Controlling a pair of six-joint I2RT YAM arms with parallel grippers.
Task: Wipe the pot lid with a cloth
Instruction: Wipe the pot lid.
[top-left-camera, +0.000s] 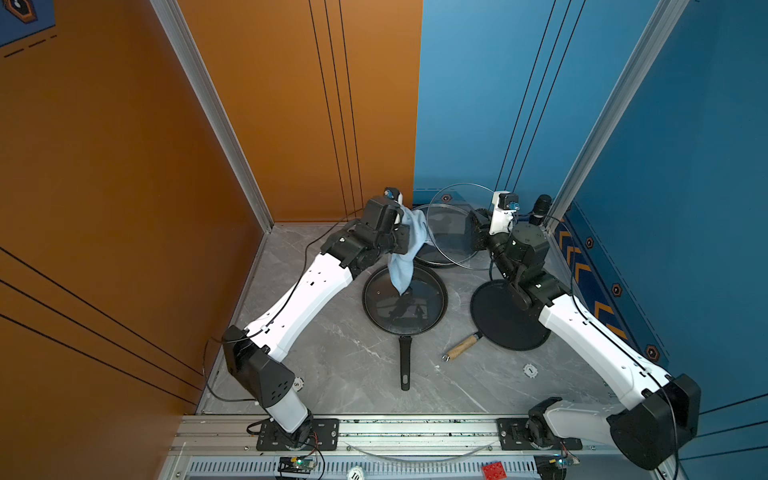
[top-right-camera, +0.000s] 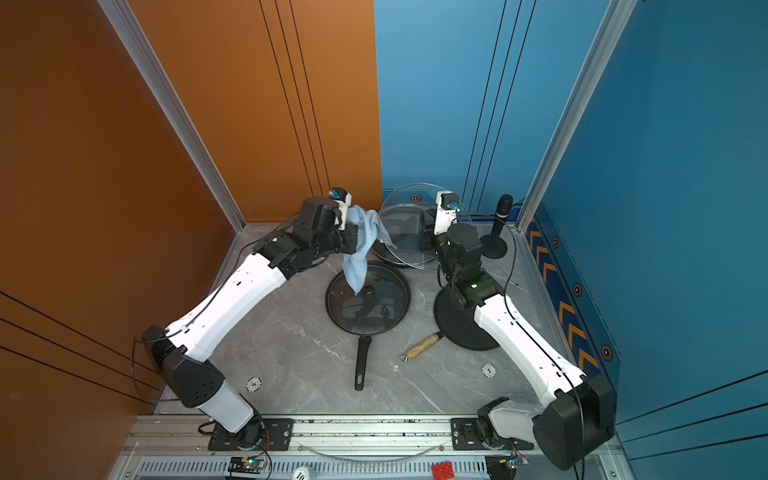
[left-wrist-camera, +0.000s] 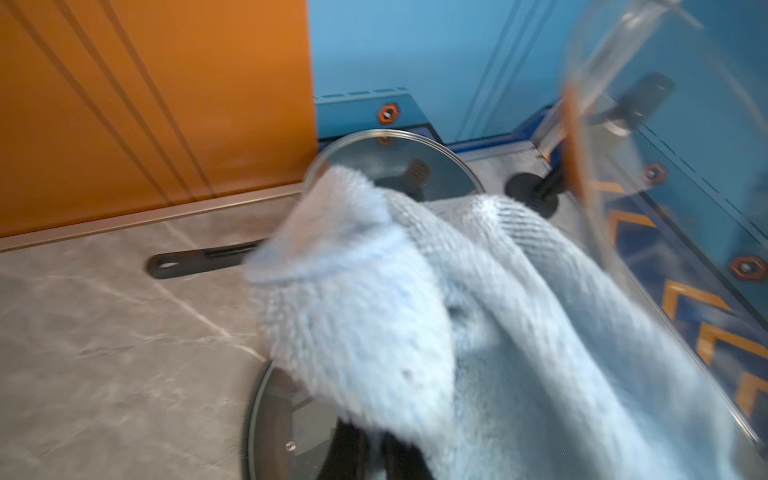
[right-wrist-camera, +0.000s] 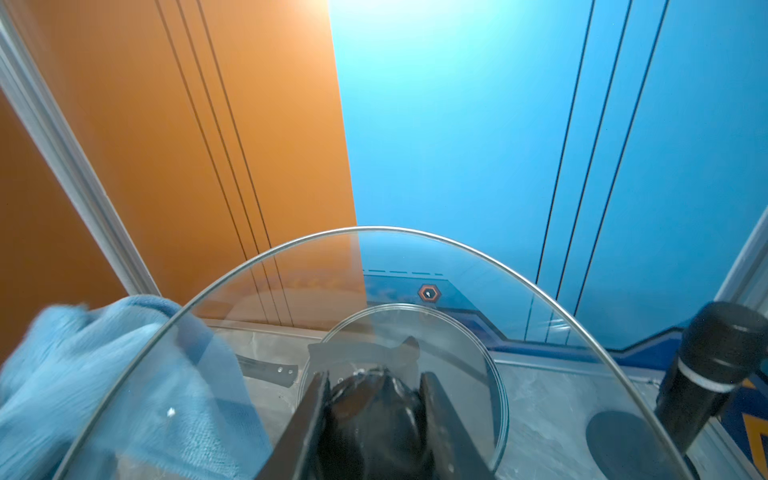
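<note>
My right gripper (right-wrist-camera: 376, 399) is shut on the black knob of a clear glass pot lid (top-left-camera: 451, 232) (top-right-camera: 405, 232) (right-wrist-camera: 374, 270), holding it on edge above the back of the table. A light-blue cloth (top-left-camera: 405, 253) (top-right-camera: 359, 253) (left-wrist-camera: 415, 311) (right-wrist-camera: 83, 374) hangs from my left gripper (left-wrist-camera: 374, 457), which is shut on its upper part. The cloth's top folds lie against the lid's left rim. Its tail dangles over the lidded pan below. The cloth hides most of the left fingers, and the left wrist view is blurred.
A black frying pan with a glass lid (top-left-camera: 405, 301) sits mid-table, its handle (top-left-camera: 405, 361) pointing to the front. Another lidded pan (left-wrist-camera: 395, 162) stands behind. A flat black pan (top-left-camera: 507, 316) with a wooden handle (top-left-camera: 461, 347) lies right. A microphone on a stand (top-right-camera: 503, 212) occupies the back right corner.
</note>
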